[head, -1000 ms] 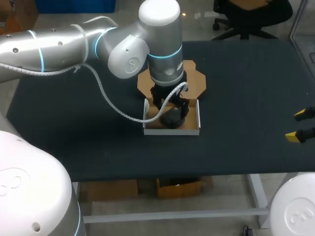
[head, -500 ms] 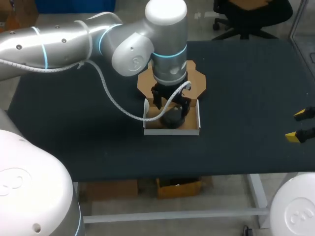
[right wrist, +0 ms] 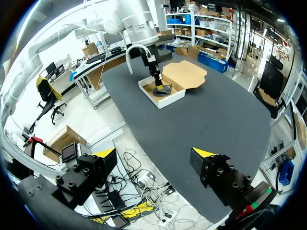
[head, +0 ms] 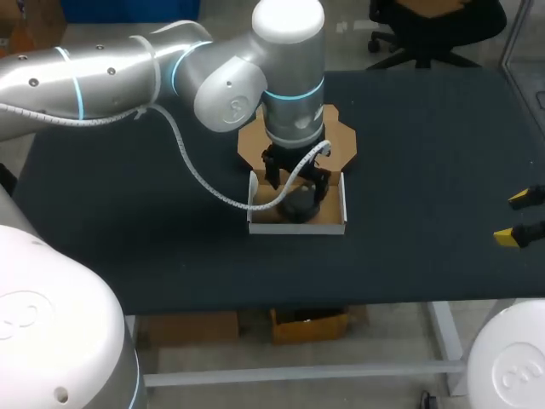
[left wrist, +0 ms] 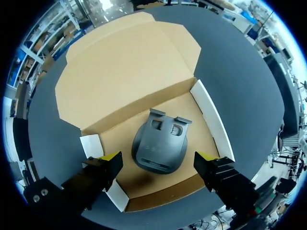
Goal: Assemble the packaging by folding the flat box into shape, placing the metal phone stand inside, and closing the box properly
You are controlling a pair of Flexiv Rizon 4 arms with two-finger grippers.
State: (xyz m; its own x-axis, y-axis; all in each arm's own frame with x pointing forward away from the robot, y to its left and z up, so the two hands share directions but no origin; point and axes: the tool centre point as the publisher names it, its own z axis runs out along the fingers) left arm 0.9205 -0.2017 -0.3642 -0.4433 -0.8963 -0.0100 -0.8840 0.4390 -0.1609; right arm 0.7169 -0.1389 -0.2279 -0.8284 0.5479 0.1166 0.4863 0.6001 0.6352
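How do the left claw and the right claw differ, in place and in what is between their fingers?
The left claw hangs over the open box; the right claw is far off, at the table's right side. The phone stand lies between the left claw's fingers, untouched; the right claw's fingers have nothing between them. Both are open.

The box [left wrist: 125, 72] is sitting open on the bench [left wrist: 240, 72], its white walls standing up and its brown lid lying flat behind. The dark grey stand [left wrist: 159, 148] is lying inside, near the middle.
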